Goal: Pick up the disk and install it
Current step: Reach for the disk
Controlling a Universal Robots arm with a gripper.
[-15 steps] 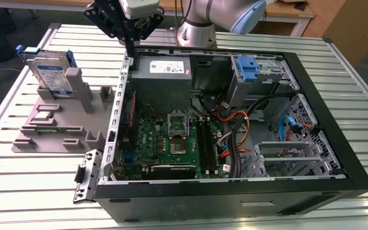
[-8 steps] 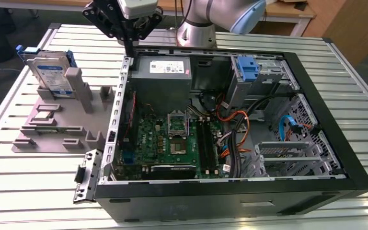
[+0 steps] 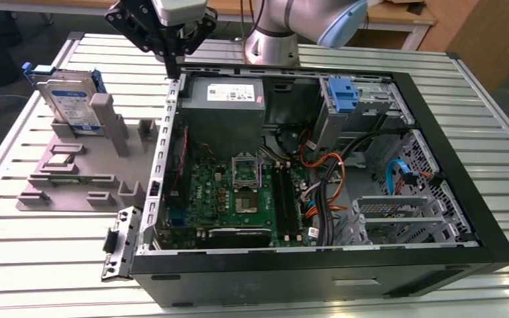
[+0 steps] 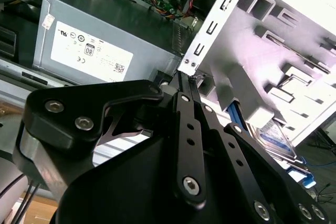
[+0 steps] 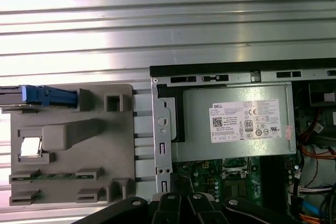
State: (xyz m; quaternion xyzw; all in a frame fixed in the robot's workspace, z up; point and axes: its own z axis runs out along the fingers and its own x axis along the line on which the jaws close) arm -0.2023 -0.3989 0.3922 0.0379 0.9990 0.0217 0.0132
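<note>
gripper (image 3: pixel 174 74) hangs tip-down over the upper corner of the open computer case (image 3: pixel 466 199), right at the metal side wall that faces the exterior view's left. its two black fingers (image 4: pixel 190 129) are pressed together into one narrow point with nothing between them; in the second wrist view that point (image 4: pixel 184 75) sits just beside the case's perforated metal edge, and i cannot tell whether it touches. the grey arm (image 3: pixel 299 26) rises behind the case.

the disk (image 3: pixel 64 99) stands upright on its edge in a slot at the far end of the grey fixture (image 3: pixel 69 192), well apart from the gripper, toward the exterior view's left. its white-and-blue label faces outward, and the blue carrier frames it. in the first wrist view it shows edge-on as a blue strip (image 5: pixel 50 95) at the fixture's corner (image 5: pixel 121 145); in the second wrist view part of its label (image 4: pixel 273 132) peeks out behind the fixture's grey ribs.

a small square chip (image 3: pixel 63 161) lies flat in the fixture. inside the case, the grey power supply (image 3: pixel 223 99) sits just beside the gripper, with the green motherboard (image 3: pixel 236 199) below it. a blue bracket (image 3: pixel 343 93) sits in the bay at the far corner. everything rests on a slatted metal table (image 3: pixel 24 265).
</note>
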